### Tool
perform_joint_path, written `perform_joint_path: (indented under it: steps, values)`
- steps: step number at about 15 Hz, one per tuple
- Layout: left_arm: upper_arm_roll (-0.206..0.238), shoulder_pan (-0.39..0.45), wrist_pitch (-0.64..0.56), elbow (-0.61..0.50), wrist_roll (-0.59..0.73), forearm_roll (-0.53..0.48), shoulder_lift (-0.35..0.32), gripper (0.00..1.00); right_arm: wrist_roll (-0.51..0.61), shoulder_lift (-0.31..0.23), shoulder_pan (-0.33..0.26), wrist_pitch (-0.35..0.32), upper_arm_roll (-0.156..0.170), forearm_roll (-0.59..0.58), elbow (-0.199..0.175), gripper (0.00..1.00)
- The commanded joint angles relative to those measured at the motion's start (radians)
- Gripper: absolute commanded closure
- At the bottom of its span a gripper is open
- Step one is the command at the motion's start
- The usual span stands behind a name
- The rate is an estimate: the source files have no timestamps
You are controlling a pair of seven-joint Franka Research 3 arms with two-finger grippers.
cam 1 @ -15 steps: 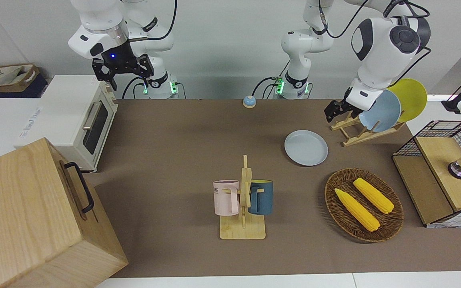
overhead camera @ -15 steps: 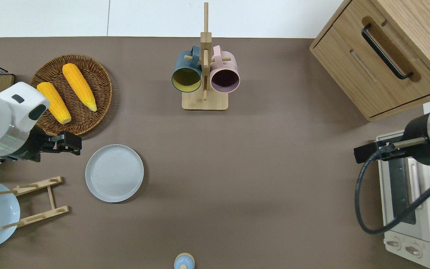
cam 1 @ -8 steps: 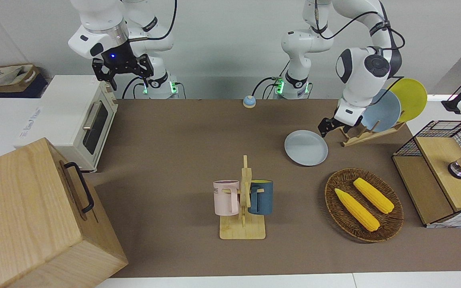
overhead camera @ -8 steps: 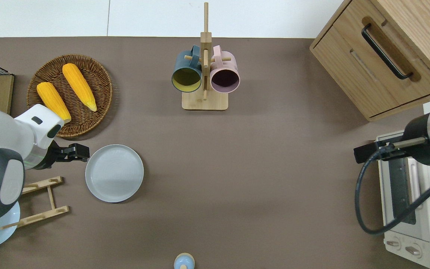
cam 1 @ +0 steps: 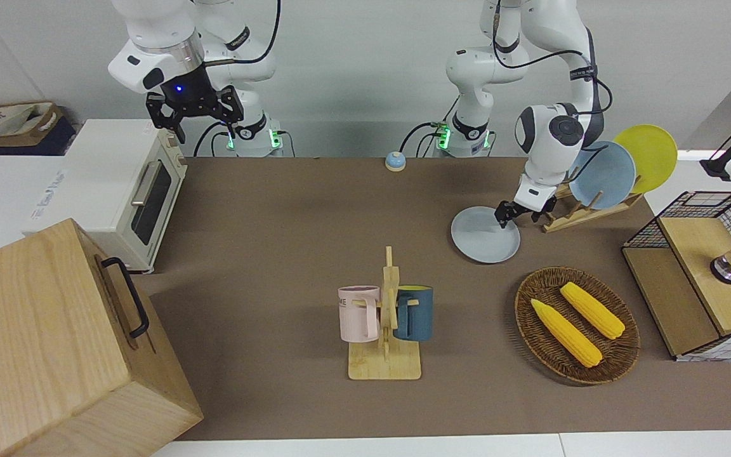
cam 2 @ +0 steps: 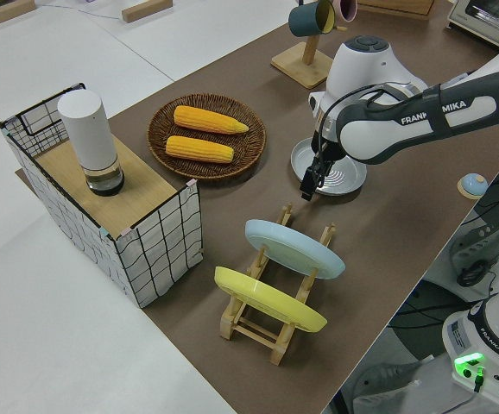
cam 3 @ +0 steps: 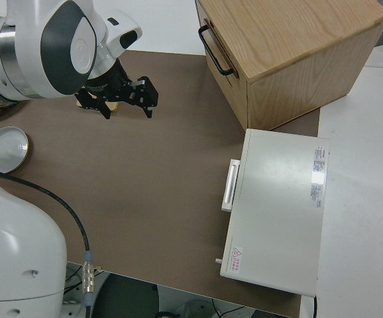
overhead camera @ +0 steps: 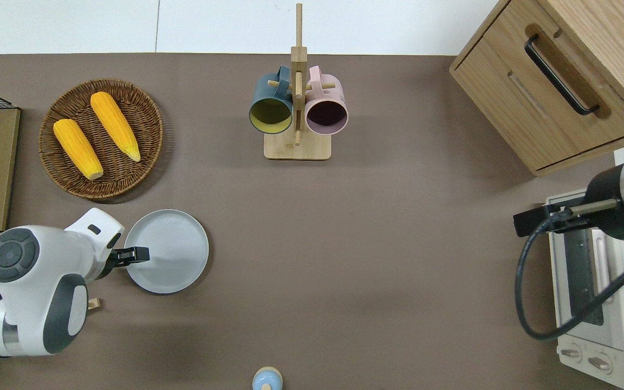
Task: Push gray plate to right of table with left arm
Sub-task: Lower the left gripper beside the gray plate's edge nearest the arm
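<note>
The gray plate (cam 1: 483, 240) lies flat on the brown table (cam 1: 289, 228), nearer to the robots than the corn basket; it also shows in the overhead view (overhead camera: 174, 254) and the left side view (cam 2: 340, 175). My left gripper (overhead camera: 144, 253) is down low at the plate's rim on the side toward the left arm's end of the table, its tip just over the rim (cam 1: 503, 216) (cam 2: 309, 183). Its fingers are open and empty. I cannot tell whether it touches the plate. The right arm is parked, its gripper (cam 1: 194, 117) open.
A wooden rack (cam 1: 584, 212) with a sky-blue plate (cam 1: 603, 174) and a yellow plate (cam 1: 651, 157) stands beside the left arm. A wicker basket (overhead camera: 101, 138) holds two corn cobs. A mug rack (overhead camera: 297, 114), a wooden drawer box (overhead camera: 556, 81), a toaster oven (cam 1: 131, 190) and a small blue bell (cam 1: 395, 161) are also there.
My left gripper has come down and swung from beside the dish rack to the gray plate's rim. The plate has not moved. The right arm has not moved.
</note>
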Motion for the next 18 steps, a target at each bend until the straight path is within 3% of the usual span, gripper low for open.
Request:
perform_joint_path:
  steps: [1, 2, 3, 4, 18]
  values:
    - [0.018, -0.003, 0.05, -0.048, 0.013, 0.019, -0.001, 0.12, 0.013, -0.003, -0.019, -0.013, 0.015, 0.006, 0.009, 0.017]
    - [0.018, -0.003, 0.05, -0.048, 0.011, 0.019, 0.002, 0.43, 0.013, -0.003, -0.019, -0.013, 0.014, 0.006, 0.009, 0.017]
    - [0.018, -0.003, 0.041, -0.048, -0.008, 0.01, 0.001, 0.91, 0.013, -0.003, -0.019, -0.013, 0.014, 0.006, 0.009, 0.017]
    - [0.025, -0.003, 0.037, -0.048, 0.001, 0.01, 0.001, 1.0, 0.013, -0.003, -0.019, -0.013, 0.014, 0.006, 0.009, 0.017]
    - [0.029, -0.004, 0.051, -0.045, -0.007, 0.01, 0.022, 1.0, 0.013, -0.003, -0.019, -0.013, 0.014, 0.006, 0.009, 0.017]
